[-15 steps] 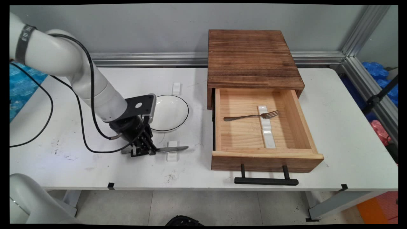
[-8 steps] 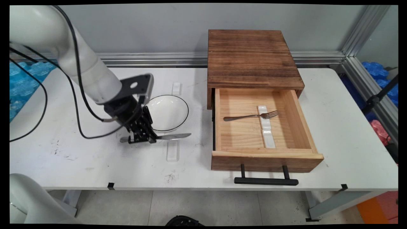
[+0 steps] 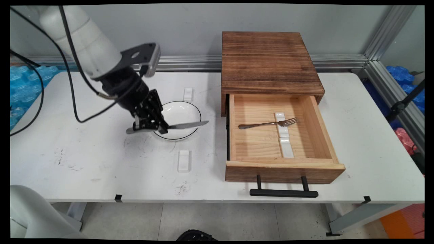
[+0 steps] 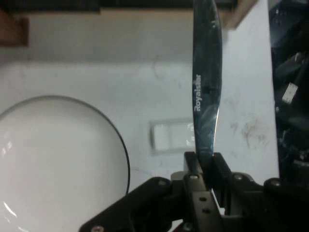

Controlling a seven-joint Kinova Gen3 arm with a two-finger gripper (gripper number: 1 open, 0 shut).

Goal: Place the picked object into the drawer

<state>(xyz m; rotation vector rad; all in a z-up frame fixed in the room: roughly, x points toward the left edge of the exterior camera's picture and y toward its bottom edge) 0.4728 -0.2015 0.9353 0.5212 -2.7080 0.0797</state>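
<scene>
- I have the gripper (image 3: 151, 127) clamped on a table knife (image 3: 169, 126), its fingers (image 4: 193, 166) pinched on the metal where handle meets blade.
- The knife hangs level above the table (image 3: 101, 162), clear of the surface, with its blade pointing toward the table's right end and the handle end sticking out toward the left end.
- In the hand view the blade (image 4: 205, 87) runs straight up from the closed fingers, lettered "Royalstar".
- The blade crosses over the near rim of a white bowl with a dark edge (image 3: 179, 117), which sits on the table toward its middle.
- A small white rest (image 3: 184, 160) lies on the table nearer its front edge, bare, well below the knife.
- A second white rest (image 3: 188, 94) lies behind the bowl, toward the back edge.
- At the table's right half stands a wooden box with its drawer (image 3: 281, 162) pulled open; inside, a fork (image 3: 268, 124) lies with its tines on a white rest (image 3: 284, 135).
</scene>
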